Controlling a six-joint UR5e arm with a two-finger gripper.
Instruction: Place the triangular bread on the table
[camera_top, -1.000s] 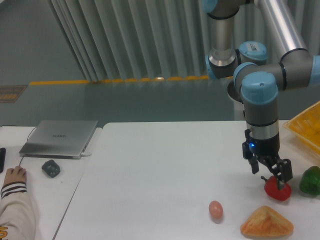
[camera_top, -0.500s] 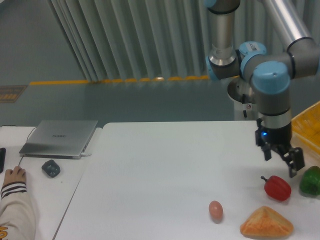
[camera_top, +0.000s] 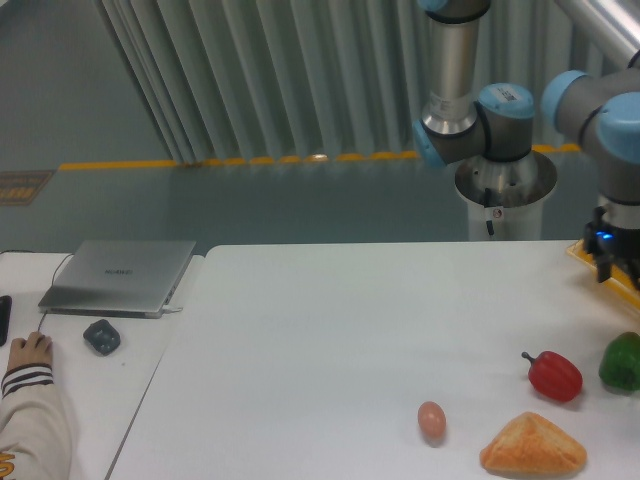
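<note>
Golden triangular bread (camera_top: 533, 447) flat on white table (camera_top: 330, 340) — pincer (camera_top: 618, 270) cropped, grip state unclear.

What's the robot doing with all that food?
Right now it isn't holding any of it. The gripper is up at the far right edge of the table, partly cut off, so I can't tell if it's open. The triangular bread already lies on the table, near the front. Beside it are a small egg, a red pepper and a green pepper.
</note>
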